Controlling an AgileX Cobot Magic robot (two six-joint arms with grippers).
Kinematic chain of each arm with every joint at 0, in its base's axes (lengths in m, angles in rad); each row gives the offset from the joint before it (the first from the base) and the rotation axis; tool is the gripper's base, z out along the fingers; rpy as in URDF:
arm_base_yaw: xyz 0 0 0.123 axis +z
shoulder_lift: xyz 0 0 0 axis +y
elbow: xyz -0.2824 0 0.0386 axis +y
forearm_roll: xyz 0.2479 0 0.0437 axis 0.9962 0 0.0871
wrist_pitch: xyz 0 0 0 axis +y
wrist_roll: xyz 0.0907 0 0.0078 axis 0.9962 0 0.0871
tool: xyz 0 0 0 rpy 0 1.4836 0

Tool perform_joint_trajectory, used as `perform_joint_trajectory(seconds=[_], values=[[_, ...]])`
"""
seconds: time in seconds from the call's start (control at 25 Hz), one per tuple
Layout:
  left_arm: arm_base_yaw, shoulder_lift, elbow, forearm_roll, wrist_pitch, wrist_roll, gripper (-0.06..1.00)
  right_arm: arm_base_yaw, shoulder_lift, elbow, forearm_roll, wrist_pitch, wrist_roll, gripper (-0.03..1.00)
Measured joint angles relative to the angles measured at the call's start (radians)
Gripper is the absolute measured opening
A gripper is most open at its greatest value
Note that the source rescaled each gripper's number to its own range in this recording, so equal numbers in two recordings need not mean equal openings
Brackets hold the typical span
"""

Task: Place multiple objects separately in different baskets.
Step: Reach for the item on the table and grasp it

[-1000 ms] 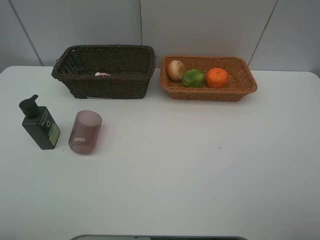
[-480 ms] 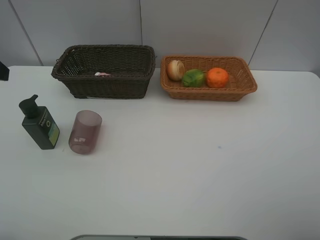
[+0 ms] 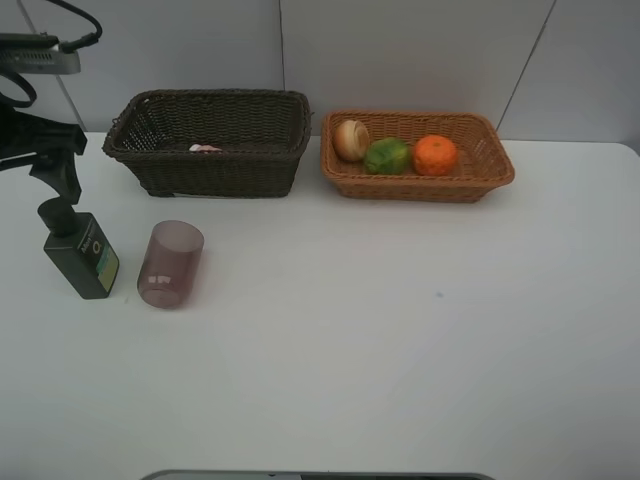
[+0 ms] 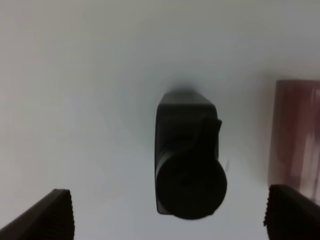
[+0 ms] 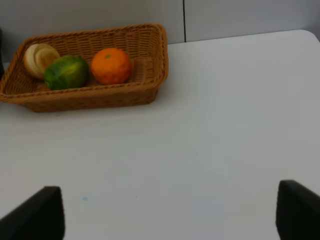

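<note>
The left arm (image 3: 42, 140) now reaches in over the left edge of the bench (image 3: 400, 340) in the high view. Half a second ago only a dark sliver showed at that edge, and a second ago nothing at all. It hangs directly above the dark green pump bottle (image 3: 82, 258); every other thing lies where it did. The left jaws stand wide open with nothing held: in the left wrist view their fingertips (image 4: 50, 215) flank the pump bottle's head, well apart from it on both sides. The right jaws are likewise spread wide and empty, their fingertips (image 5: 37, 215) over bare bench, out of the high view. Two wicker baskets sit side by side at the back, one dark brown basket (image 3: 210, 172) and one light tan basket (image 3: 425, 188). The tan one holds three fruits in a close row: one pale round fruit (image 3: 351, 139), one green fruit (image 3: 387, 156) and one orange (image 3: 435, 155). The dark one shows one small pink item (image 3: 205, 149), mostly hidden by its wall. Two things stand on the bench in front of the dark basket: the single pump bottle and, just beside it, one translucent purple cup (image 3: 170, 264).
</note>
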Motion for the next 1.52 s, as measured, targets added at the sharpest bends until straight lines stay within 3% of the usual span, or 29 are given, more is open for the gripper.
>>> perform_joint_trajectory(seconds=[1.08, 1.12, 1.2, 1.28, 1.32, 1.52], values=[[-0.002, 0.203, 0.06, -0.028, -0.218, -0.01, 0.96, 0.0, 0.0, 0.0, 0.0, 0.0, 0.0, 0.9], [-0.002, 0.203, 0.06, -0.028, -0.218, -0.01, 0.92, 0.0, 0.0, 0.0, 0.0, 0.0, 0.0, 0.9], [-0.002, 0.204, 0.06, -0.028, -0.218, -0.01, 0.54, 0.0, 0.0, 0.0, 0.0, 0.0, 0.0, 0.9], [-0.002, 0.204, 0.06, -0.028, -0.216, -0.01, 0.09, 0.0, 0.0, 0.0, 0.0, 0.0, 0.0, 0.9], [-0.002, 0.204, 0.06, -0.028, -0.216, -0.01, 0.0, 0.0, 0.0, 0.0, 0.0, 0.0, 0.0, 0.9], [-0.002, 0.204, 0.06, -0.028, -0.214, -0.014, 0.03, 0.0, 0.0, 0.0, 0.0, 0.0, 0.0, 0.9]])
